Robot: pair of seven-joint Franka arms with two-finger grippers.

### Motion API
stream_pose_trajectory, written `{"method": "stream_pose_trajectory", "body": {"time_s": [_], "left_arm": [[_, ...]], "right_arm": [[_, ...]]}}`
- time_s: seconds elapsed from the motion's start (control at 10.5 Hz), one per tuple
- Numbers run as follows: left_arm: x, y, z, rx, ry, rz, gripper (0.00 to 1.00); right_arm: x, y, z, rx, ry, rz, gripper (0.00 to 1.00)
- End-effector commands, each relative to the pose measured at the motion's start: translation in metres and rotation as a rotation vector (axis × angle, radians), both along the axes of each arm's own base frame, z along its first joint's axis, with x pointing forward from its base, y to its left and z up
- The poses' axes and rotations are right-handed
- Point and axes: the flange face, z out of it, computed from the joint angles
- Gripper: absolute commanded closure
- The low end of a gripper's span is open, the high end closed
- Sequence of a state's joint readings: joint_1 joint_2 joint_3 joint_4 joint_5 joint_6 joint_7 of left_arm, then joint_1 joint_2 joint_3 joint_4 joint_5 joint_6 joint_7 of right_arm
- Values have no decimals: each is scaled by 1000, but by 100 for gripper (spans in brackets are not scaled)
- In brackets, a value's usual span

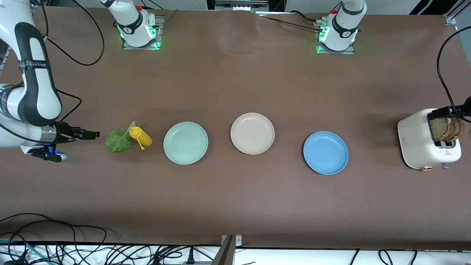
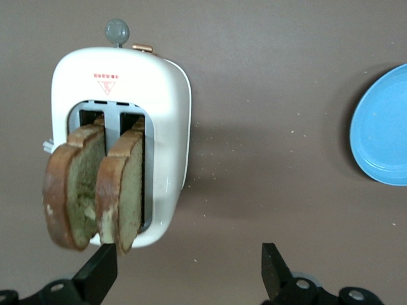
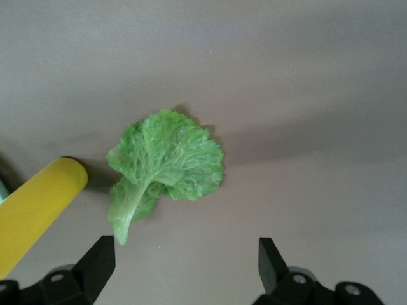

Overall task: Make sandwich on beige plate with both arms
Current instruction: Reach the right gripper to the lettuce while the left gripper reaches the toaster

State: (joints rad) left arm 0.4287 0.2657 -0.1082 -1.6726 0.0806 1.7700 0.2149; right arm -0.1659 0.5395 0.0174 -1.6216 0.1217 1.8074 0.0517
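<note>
beige plate point(image 1: 252, 133) sits bare mid-desk. left gripper point(image 2: 189, 270), fingers apart, hangs over the toaster's point(image 2: 168, 127) bread slices point(image 2: 95, 184); right gripper point(image 3: 186, 267), likewise apart, just left of the lettuce point(image 3: 166, 159), each seemingly ready to fetch.

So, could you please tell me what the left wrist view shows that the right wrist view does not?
Only the left wrist view shows the white toaster with two bread slices standing in its slots, plus the blue plate. Only the right wrist view shows the lettuce leaf and yellow mustard bottle. Both show brown table and an open end effector.
</note>
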Motion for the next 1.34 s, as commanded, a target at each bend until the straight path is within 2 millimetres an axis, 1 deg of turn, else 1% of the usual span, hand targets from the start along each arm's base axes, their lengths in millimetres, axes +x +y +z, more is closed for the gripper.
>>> {"method": "stream_pose_trajectory", "body": {"time_s": [0.0, 0.1, 0.19, 0.29, 0.38, 0.48, 0.57, 0.67, 0.76, 0.86, 0.95, 1.05, 1.14, 1.24], "left_arm": [[8, 14, -13, 17, -17, -71, 0], [6, 22, -17, 37, -3, -76, 0], [5, 24, -18, 46, 0, -79, 0], [3, 33, -26, 34, 7, -59, 0], [1, 38, -32, 30, 15, -52, 0], [2, 38, -37, 25, 21, -50, 2], [2, 40, -41, 23, 27, -46, 6], [0, 47, -52, 14, 43, -34, 10], [-1, 51, -61, 8, 54, -28, 20], [-1, 52, -67, 7, 64, -22, 42], [0, 49, -68, 13, 77, -34, 75], [-2, 52, -65, 22, 86, -45, 86], [-4, 51, -64, 20, 100, -43, 100], [-4, 51, -59, 22, 94, -44, 100]], "right_arm": [[6, 26, -5, -21, 25, -96, 0], [6, 38, -16, -31, 46, -109, 0], [8, 39, -28, -38, 52, -127, 0], [9, 38, -38, -43, 53, -141, 0], [9, 45, -46, -46, 60, -146, 0], [10, 51, -53, -53, 66, -155, 0], [10, 58, -60, -62, 69, -163, 0], [11, 63, -67, -67, 71, -167, 0], [12, 70, -72, -71, 70, -167, 0], [11, 74, -82, -76, 76, -173, 0], [12, 76, -89, -80, 76, -172, 0], [11, 81, -90, -80, 77, -164, 0], [10, 82, -96, -83, 87, -161, 0], [10, 81, -103, -87, 92, -157, 0]]}}
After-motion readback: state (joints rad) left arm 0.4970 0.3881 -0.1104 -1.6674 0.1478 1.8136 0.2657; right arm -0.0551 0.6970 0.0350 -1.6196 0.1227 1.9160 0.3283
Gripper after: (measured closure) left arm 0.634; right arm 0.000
